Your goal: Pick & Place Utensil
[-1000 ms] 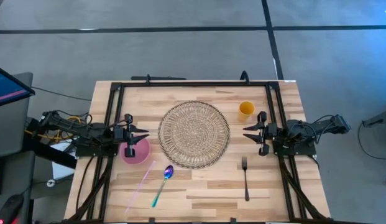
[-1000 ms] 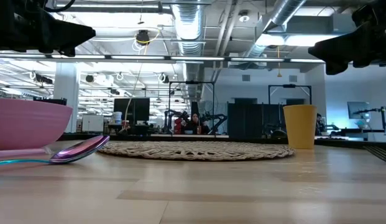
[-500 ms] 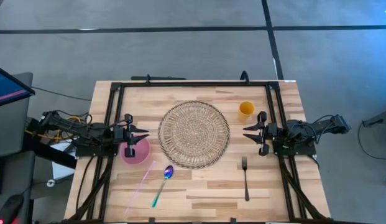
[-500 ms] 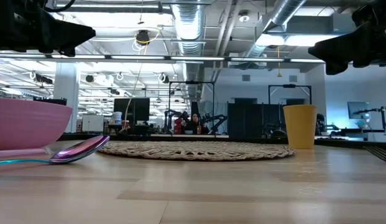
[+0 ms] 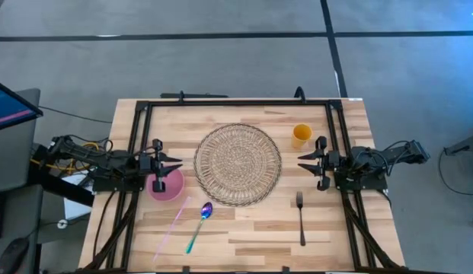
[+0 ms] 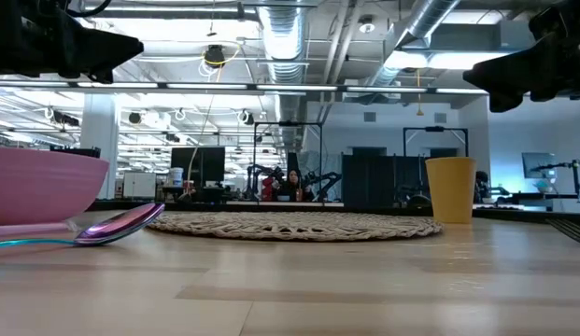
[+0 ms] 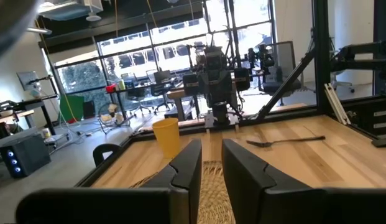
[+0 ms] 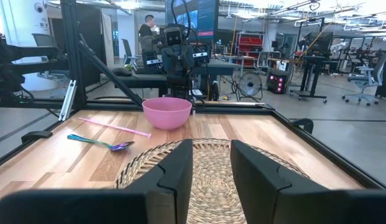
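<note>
Overhead, wooden table (image 5: 244, 228), woven placemat (image 5: 238, 164), open-plan workshop.

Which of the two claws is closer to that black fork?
Right. The right gripper hovers just beyond the fork; the left gripper sits across the woven mat, above the pink bowl.

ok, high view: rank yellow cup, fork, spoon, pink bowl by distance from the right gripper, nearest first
From the right gripper, which hangs at the table's right side:
1. Yellow cup, just beyond it, toward the far edge.
2. Fork, on its near-edge side, a little farther off.
3. Spoon, past the woven mat, near edge.
4. Pink bowl, far side, under the left gripper.
</note>
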{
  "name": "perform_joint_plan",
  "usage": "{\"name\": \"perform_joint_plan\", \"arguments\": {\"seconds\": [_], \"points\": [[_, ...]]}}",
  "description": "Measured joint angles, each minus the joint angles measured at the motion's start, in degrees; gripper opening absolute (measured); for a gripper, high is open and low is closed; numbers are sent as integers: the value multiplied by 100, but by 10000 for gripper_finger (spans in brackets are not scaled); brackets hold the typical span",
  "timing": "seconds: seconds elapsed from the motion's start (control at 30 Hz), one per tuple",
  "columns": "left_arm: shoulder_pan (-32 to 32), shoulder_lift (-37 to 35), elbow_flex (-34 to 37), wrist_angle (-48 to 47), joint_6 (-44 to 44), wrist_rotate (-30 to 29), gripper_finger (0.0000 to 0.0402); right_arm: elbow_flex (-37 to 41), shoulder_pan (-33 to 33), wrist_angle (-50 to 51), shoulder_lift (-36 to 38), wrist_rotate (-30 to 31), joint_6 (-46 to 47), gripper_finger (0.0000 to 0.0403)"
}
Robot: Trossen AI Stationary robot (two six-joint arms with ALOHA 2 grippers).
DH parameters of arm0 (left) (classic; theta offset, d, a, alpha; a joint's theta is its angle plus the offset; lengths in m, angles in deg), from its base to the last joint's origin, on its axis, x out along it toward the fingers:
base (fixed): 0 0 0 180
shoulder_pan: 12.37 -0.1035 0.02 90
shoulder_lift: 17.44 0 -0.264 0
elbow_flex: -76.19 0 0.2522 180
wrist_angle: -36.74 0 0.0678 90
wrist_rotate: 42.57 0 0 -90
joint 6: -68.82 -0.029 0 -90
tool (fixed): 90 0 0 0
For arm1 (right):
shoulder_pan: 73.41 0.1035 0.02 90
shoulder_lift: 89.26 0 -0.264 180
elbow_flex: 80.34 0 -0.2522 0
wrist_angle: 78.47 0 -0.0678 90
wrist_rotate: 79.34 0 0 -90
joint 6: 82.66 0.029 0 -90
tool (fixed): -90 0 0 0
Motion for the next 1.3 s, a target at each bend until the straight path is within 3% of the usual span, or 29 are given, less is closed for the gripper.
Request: {"name": "perform_joint_plan", "arguments": {"seconds": [0.57, 0.7, 0.93, 1.17, 1.3], "points": [[3, 6, -4, 44, 570, 103, 65, -1, -5, -1, -1, 5, 0, 102], [3, 336, -276, 47, 568, 103, 72, 0, -14, -1, -1, 11, 0, 102], [3, 1980, -1480, -254, 567, 103, 93, 0, -14, -5, 0, 9, 0, 102], [16, 3836, -3522, -2832, 632, -31, 130, 9, -51, -57, -2, 11, 0, 102], [16, 4548, -4455, -3987, 1106, -75, 154, 9, -51, -63, -2, 9, 0, 102]]}}
